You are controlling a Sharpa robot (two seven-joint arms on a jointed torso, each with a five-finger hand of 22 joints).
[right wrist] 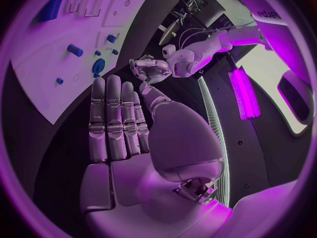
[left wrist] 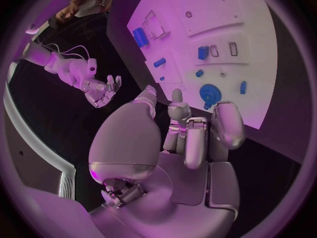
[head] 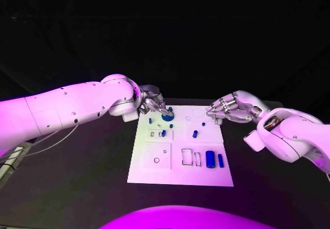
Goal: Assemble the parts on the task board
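The white task board [head: 180, 164] lies in the middle of the table. A blue gear [head: 168, 116] sits near its far left corner. My left hand [head: 152, 102] hovers right behind the gear, fingers bent down toward it; in the left wrist view the gear [left wrist: 211, 95] lies just past the fingertips [left wrist: 177, 108], with nothing in the hand. My right hand [head: 230, 109] is at the board's far right edge, fingers [right wrist: 115, 116] straight and side by side, empty. A blue cylinder [head: 210, 159] and a slim blue piece [head: 220, 160] lie at the near right.
Small blue pegs [head: 196, 133] [head: 203, 125] [head: 150, 121] are scattered over the board's middle, among outlined slots [head: 187, 156]. Black table [head: 82, 171] surrounds the board. My right hand [left wrist: 102, 90] also appears in the left wrist view, my left hand [right wrist: 150, 69] in the right wrist view.
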